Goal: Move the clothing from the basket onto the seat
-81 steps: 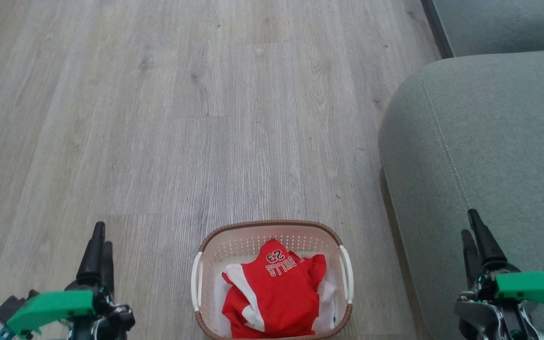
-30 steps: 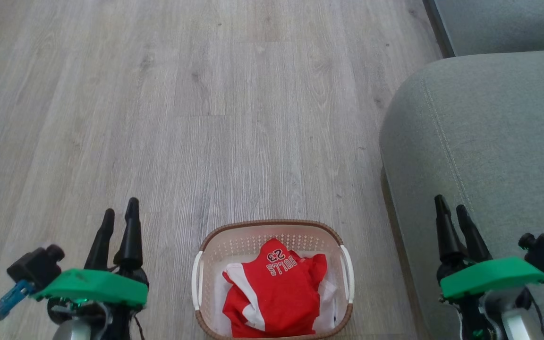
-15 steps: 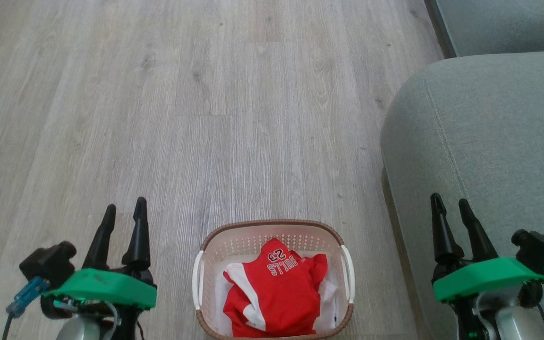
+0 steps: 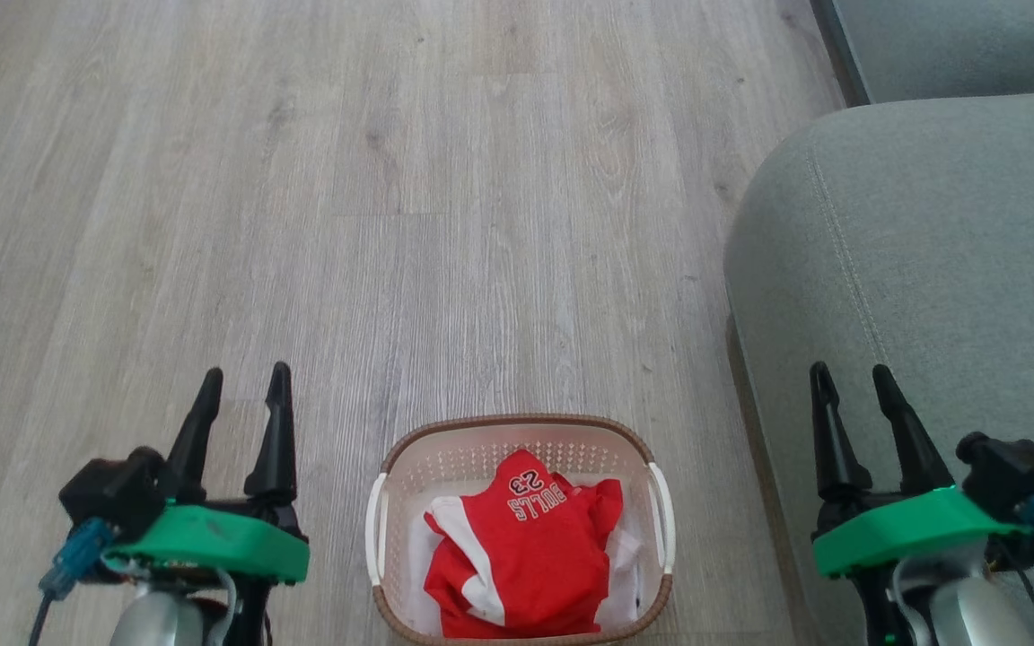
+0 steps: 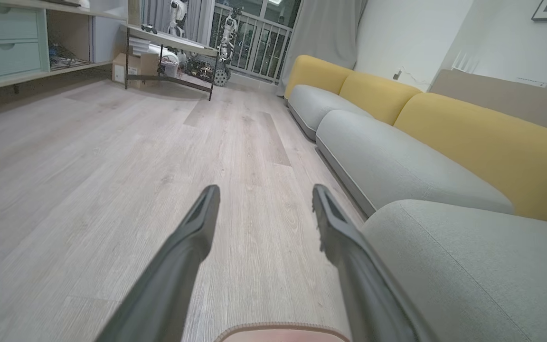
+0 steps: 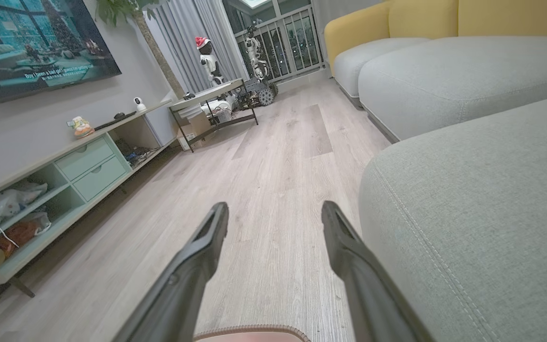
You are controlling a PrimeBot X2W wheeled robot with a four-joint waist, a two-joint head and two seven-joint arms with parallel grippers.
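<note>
Head view. Basket [image 4: 517, 420] stands on the wood floor [image 4: 391, 224], near the floor's edge along the seat [image 4: 930, 251] but not touching the seat's side. A strip of bare floor lies between them.

Clothing [image 4: 521, 556]: a red heap inside the basket, none of it on the seat. The top piece is a jersey with white trim; its "BULLS 23" lettering reads upside down from here and faces the basket's far wall. Cannot tell whether a second red garment lies under it. A white sheet [image 4: 626, 588] shows beneath the red cloth, along both side walls of the basket.

Left pincer [image 4: 245, 375]: over the floor, left of the basket, fingers spread apart and holding nothing. Tips point away from the robot and reach past the basket's far rim.

Right pincer [image 4: 849, 372]: right of the basket, over the seat's left side, fingers likewise apart and empty.

Wrist views. Each shows a clear gap between its two fingers, with the basket's brown rim just at the bottom edge and the seat's grey-green cushion on the right.
</note>
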